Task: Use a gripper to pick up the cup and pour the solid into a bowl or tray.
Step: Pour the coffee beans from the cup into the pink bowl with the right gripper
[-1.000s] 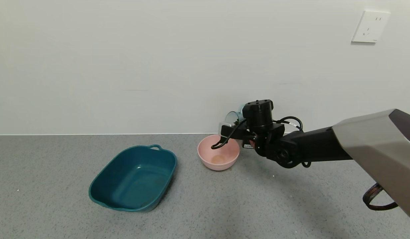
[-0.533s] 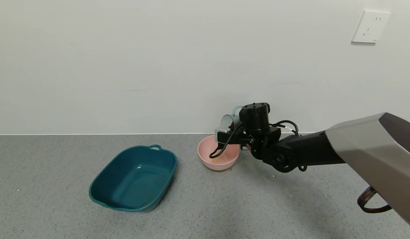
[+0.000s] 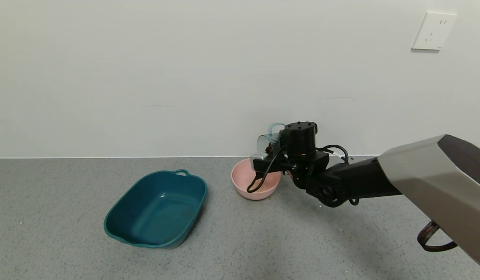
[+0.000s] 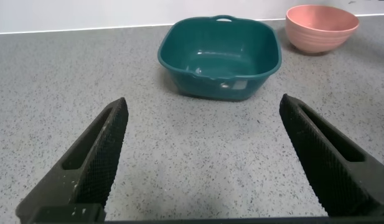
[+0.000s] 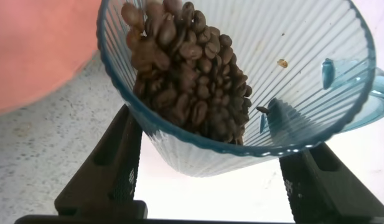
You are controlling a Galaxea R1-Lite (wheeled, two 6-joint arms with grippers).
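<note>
right tool (image 3: 272, 149) is clamped on the cup (image 3: 268, 140), holding it up over the back edge of the pink bowl (image 3: 255, 186) w/ the cup tipped on its side, mouth facing the robot's left; the beans (image 5: 188, 68) are heaped along the low side of the cup right up to the rim, bowl just below; left tool (image 4: 210, 155) is held well above the grey tabletop (image 3: 69, 252), fingers spread wide w/ nothing between them, facing the teal tub (image 3: 156, 209); tub sits left of the bowl, near it but apart
</note>
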